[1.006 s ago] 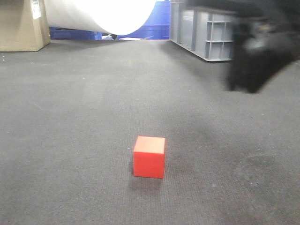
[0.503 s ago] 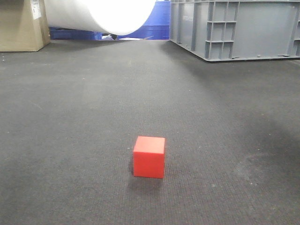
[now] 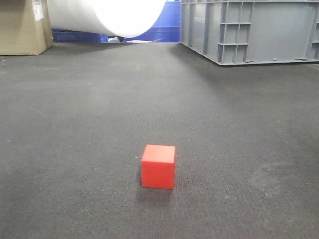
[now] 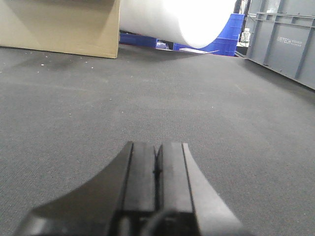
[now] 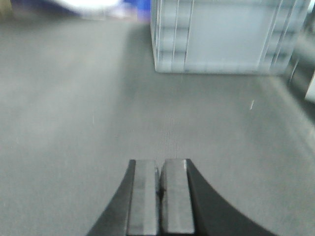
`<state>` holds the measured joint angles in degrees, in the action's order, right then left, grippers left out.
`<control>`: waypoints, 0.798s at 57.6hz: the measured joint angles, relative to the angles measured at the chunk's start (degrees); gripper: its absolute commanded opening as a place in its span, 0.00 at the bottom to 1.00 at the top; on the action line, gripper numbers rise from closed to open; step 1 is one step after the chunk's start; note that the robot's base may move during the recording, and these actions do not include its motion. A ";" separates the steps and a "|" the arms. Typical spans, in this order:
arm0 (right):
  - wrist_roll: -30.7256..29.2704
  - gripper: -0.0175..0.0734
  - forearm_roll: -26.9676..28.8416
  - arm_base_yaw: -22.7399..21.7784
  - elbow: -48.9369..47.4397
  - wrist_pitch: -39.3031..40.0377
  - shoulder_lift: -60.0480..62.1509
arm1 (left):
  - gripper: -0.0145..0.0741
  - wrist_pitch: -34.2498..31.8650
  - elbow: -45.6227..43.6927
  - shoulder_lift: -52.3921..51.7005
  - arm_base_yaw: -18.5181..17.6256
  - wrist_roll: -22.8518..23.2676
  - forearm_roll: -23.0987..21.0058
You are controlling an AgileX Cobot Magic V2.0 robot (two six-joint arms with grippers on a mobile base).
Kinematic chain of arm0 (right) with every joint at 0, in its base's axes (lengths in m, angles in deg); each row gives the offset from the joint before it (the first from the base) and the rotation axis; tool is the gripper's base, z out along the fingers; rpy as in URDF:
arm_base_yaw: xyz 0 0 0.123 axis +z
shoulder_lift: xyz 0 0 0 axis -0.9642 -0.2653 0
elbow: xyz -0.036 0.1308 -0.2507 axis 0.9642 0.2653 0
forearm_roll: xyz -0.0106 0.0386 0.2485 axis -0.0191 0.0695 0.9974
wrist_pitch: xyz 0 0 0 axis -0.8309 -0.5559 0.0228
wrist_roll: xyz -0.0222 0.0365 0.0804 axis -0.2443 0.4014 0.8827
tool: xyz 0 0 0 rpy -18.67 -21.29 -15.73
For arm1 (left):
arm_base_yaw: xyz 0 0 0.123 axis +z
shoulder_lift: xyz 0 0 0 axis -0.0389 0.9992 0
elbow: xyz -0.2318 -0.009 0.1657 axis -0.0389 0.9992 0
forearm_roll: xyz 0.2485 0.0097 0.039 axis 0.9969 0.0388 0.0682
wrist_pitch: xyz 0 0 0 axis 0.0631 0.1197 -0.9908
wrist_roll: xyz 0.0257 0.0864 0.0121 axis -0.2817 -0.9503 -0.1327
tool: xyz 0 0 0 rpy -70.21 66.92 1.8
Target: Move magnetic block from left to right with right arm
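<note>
Front view, left to right: cardboard box [image 3: 22,26] far back left, big white roll [image 3: 107,15] next to it, blue bins [image 3: 164,22] behind. Red block [image 3: 158,167] sits alone mid-carpet [image 3: 75,124], near camera, nothing touching it. Grey crate [image 3: 249,30] back right. Left fingers [image 4: 157,169] pressed together, empty, well above carpet. Right fingers [image 5: 160,196] same deal, pinched together, empty, facing grey crate; that view's blurry.

magnetic block [image 3: 158,167] on carpet [image 3: 75,124], crate [image 3: 249,30] far behind right
</note>
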<state>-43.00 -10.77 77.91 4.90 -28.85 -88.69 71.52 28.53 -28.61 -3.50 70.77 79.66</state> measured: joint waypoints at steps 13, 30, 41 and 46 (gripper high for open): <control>-0.10 0.25 0.04 0.00 5.46 0.14 13.53 | 0.03 0.00 0.00 0.00 0.00 0.00 0.00; -0.10 0.25 0.04 0.00 5.89 0.14 15.57 | 0.03 0.00 0.00 0.00 0.00 0.00 0.00; -0.10 0.25 0.04 0.00 6.59 0.39 15.65 | 0.03 0.00 0.00 0.00 0.00 0.00 0.00; -0.10 0.25 0.04 0.00 9.19 0.93 15.65 | 0.03 0.00 0.00 0.00 0.00 0.00 0.00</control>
<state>-43.10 -10.73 77.91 14.09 -27.92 -73.04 71.52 28.53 -28.61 -3.50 70.77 79.66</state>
